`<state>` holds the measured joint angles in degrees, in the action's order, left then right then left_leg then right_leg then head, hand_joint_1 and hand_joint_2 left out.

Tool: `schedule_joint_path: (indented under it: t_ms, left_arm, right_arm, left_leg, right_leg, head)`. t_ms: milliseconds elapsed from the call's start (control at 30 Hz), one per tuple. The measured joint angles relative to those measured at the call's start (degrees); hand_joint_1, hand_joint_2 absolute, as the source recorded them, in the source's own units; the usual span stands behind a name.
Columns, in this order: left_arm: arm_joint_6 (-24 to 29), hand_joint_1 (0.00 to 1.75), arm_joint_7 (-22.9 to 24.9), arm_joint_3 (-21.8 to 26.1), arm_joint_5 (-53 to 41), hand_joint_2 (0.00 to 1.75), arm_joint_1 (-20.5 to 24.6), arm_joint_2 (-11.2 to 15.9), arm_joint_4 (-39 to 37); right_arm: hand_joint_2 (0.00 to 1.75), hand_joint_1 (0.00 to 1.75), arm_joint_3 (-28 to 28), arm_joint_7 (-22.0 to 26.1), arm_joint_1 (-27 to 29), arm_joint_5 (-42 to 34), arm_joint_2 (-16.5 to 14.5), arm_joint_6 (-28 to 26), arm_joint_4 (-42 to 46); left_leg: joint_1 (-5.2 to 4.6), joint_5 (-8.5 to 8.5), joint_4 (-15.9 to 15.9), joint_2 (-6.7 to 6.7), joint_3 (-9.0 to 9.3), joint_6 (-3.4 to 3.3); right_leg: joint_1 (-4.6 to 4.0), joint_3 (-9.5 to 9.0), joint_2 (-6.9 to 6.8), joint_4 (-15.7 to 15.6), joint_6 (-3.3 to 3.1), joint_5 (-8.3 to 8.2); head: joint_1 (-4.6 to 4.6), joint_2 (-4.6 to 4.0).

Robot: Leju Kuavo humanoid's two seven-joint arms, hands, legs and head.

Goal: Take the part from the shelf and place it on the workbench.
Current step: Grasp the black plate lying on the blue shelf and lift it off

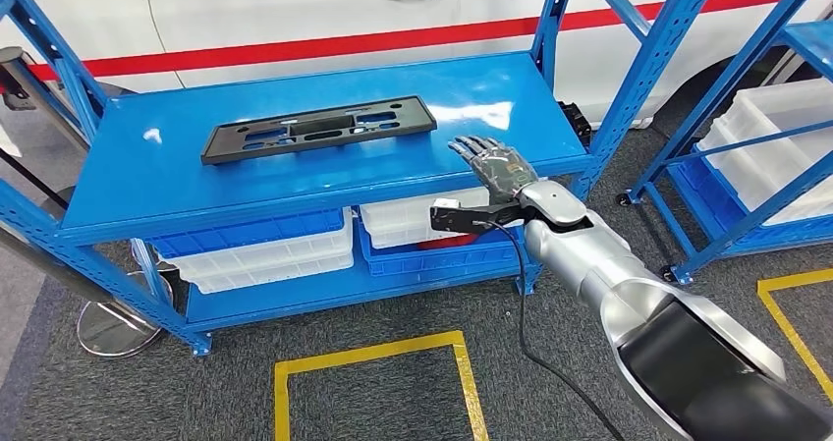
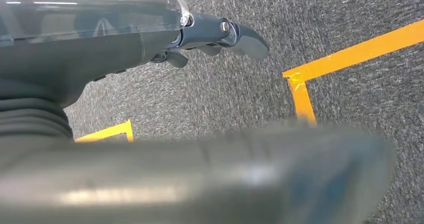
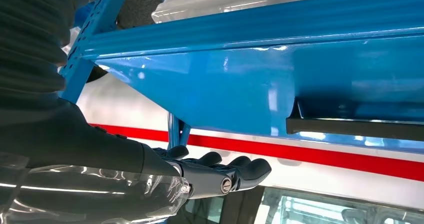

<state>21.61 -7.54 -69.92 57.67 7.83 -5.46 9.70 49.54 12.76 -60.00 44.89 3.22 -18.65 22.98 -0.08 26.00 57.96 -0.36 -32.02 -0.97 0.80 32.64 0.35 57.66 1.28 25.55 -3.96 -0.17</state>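
While the black part [image 1: 319, 129] is lying flat on the blue shelf [image 1: 147, 181], left of centre, the reach is being made — the right hand [image 1: 496, 166] is being held open and empty over the shelf's near right edge, well apart from it. Next, a leftward reach is being called for; the left hand [image 2: 210, 37] is hanging over the floor, its fingers loosely curled on nothing.

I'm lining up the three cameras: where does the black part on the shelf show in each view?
Head view: the black part lies flat on the blue shelf top, up and left of the right hand.
Right wrist view: its edge is a dark strip at the right side, across the shelf from the hand.
Left wrist view: not in it.
Shared landmark: the blue shelf top.
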Motion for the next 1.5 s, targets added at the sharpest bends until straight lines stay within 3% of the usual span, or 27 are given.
schedule_joint_path:
  t_ms: [567,733,867,933,1000,1033,1067,1100,1133,1167,1233,1300,1400,1433,1500]
  left_arm:
    - [-2.08,0.00,-0.05,2.41,2.54,0.00,0.15,-0.15,0.00]
    - [-2.61,0.00,-0.03,3.90,3.50,0.00,0.12,-0.14,0.00]
    - [-2.80,0.00,-0.05,4.20,3.53,0.00,0.11,-0.15,0.00]
    - [-2.85,0.00,-0.13,4.42,3.53,0.00,0.12,-0.16,0.00]
    - [-2.89,0.00,-0.19,4.68,3.55,0.00,0.11,-0.22,0.00]
    - [-2.90,0.00,-0.20,4.80,3.55,0.00,0.08,-0.25,0.00]
    - [-2.90,0.00,-0.20,4.90,3.55,0.00,0.04,-0.27,0.00]
    - [-2.90,0.00,-0.20,4.99,3.55,0.00,-0.01,-0.27,0.00]
    - [-2.90,0.00,-0.20,5.03,3.55,0.00,-0.03,-0.27,0.00]
    - [-2.90,0.00,-0.21,5.06,3.55,0.00,-0.04,-0.30,0.00]
    - [-2.90,0.00,-0.22,5.08,3.55,0.00,0.01,-0.40,0.00]
    - [-2.92,0.00,-0.22,5.10,3.55,0.00,0.01,-0.52,0.01]
    - [-2.95,0.00,-0.28,5.13,3.56,0.00,-0.03,-0.63,0.02]
    - [-2.97,0.00,-0.32,5.14,3.56,0.00,0.02,-0.64,0.01]
    - [-3.06,0.00,-0.38,5.16,3.57,0.00,0.09,-0.63,0.00]
  right_arm:
    - [1.75,0.00,-0.39,-1.76,4.43,2.08,1.54,1.03,6.00]
    - [1.75,0.00,-0.39,-1.64,4.94,2.14,1.63,1.77,6.30]
    - [1.75,0.00,-0.39,-1.52,4.91,2.16,1.66,2.39,6.33]
    - [1.75,0.00,-0.39,-1.51,4.81,2.16,1.72,2.40,6.33]
    - [1.75,0.00,-0.38,-1.45,4.90,2.16,1.78,2.40,6.33]
    - [1.75,0.00,-0.37,-1.43,5.07,2.16,1.80,2.41,6.32]
    - [1.75,0.00,-0.37,-1.42,5.25,2.16,1.83,2.41,6.32]
    - [1.75,0.00,-0.37,-1.43,5.36,2.16,1.87,2.40,6.31]
    - [1.75,0.00,-0.37,-1.44,5.36,2.16,1.91,2.39,6.32]
    - [1.75,0.00,-0.37,-1.44,5.31,2.16,1.95,2.39,6.32]
    - [1.75,0.00,-0.37,-1.44,5.14,2.17,2.01,2.39,6.33]
    - [1.75,0.00,-0.37,-1.44,5.10,2.18,2.03,2.38,6.33]
    - [1.75,0.00,-0.37,-1.46,5.06,2.19,2.13,2.31,6.34]
    - [1.75,0.00,-0.37,-1.47,4.99,2.20,2.15,2.25,6.35]
    - [1.75,0.00,-0.37,-1.40,5.00,2.22,2.14,2.02,6.33]
  left_leg:
    - [-0.16,0.09,0.19,0.01,-0.09,-0.13]
    - [-0.43,0.28,0.48,0.01,-0.26,-0.50]
    - [-0.23,0.00,-0.07,0.04,-0.07,-1.38]
    - [0.00,-0.27,-0.46,0.12,0.29,-1.82]
    - [-0.02,-0.32,-0.50,0.17,0.29,-1.97]
    - [-0.06,-0.29,-0.48,0.15,0.30,-1.98]
    - [-0.11,-0.22,-0.44,0.11,0.34,-1.97]
    - [-0.14,-0.13,-0.40,0.05,0.45,-1.93]
    - [-0.18,0.02,-0.37,0.01,0.64,-1.84]
    - [-0.21,0.20,-0.35,-0.02,0.85,-1.73]
    - [-0.24,0.50,-0.36,-0.01,0.99,-1.33]
    - [-0.21,0.59,-0.26,0.02,0.84,-0.64]
    - [-0.20,1.22,1.35,0.04,0.59,0.33]
    - [-0.13,2.29,3.27,0.05,-0.28,0.55]
    - [0.17,5.42,10.26,0.05,-4.09,1.01]
  right_leg:
    - [0.10,0.00,-0.01,-0.07,0.12,-0.03]
    - [0.36,0.00,0.00,-0.12,0.53,-0.06]
    - [0.47,0.15,-0.01,0.67,1.37,-0.45]
    - [0.49,1.80,-0.05,3.93,1.45,1.53]
    - [0.48,5.64,-0.07,11.33,1.53,5.11]
    - [0.48,7.60,-0.07,14.82,1.61,6.36]
    - [0.47,8.85,-0.07,16.57,1.55,6.53]
    - [0.45,9.03,-0.07,16.04,1.38,5.49]
    - [0.42,8.11,-0.07,13.21,1.11,3.37]
    - [0.35,6.58,-0.09,9.26,0.75,0.81]
    - [-0.12,3.98,-0.18,2.43,0.04,-1.91]
    - [-0.63,3.38,-0.24,0.04,-0.65,-2.00]
    - [-0.31,2.41,-0.20,-0.58,-1.64,-2.14]
    - [-0.12,1.95,-0.20,-0.70,-1.90,-2.07]
    - [-0.04,1.43,-0.23,-0.79,-2.21,-1.73]
  head:
    - [0.00,0.00]
    - [0.01,0.00]
    - [0.01,0.01]
    - [0.02,0.01]
    - [0.02,0.00]
    - [0.02,0.00]
    - [0.02,0.00]
    - [0.02,0.00]
    - [0.02,0.00]
    - [0.02,0.00]
    - [0.01,0.01]
    - [0.01,0.01]
    - [0.00,0.00]
    - [0.00,0.00]
    - [-0.01,0.00]
